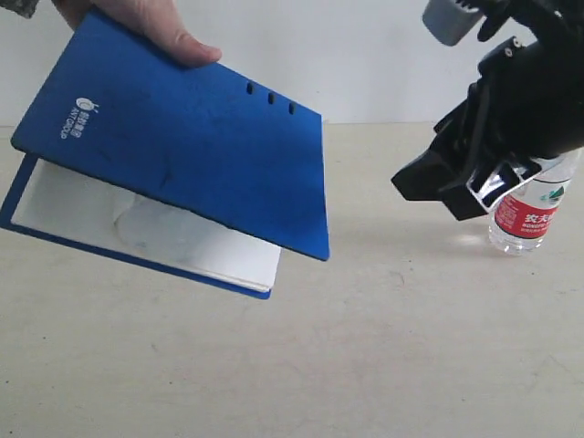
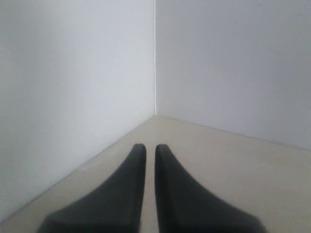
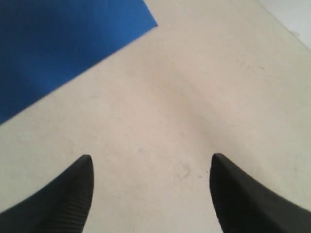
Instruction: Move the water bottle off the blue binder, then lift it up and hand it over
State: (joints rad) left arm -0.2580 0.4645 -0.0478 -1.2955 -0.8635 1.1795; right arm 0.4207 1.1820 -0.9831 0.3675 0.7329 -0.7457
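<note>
Right jaws gape empty; left jaws closed. A hand (image 1: 151, 27) holds the dark-blue ring binder (image 1: 182, 137) aloft; clear red-labelled plastic bottle (image 1: 527, 219) stands by the worktop's (image 1: 383, 365) right edge.

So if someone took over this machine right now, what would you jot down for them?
Left gripper: shut, empty, facing a wall corner.
Right gripper: open, empty, above the table near the water bottle.
Water bottle: upright on the table, off the blue binder.
Blue binder: off the table, held by a person's hand alone.
Done: bottle moved, binder apparently handed over.
Left: seemingly nothing.
</note>
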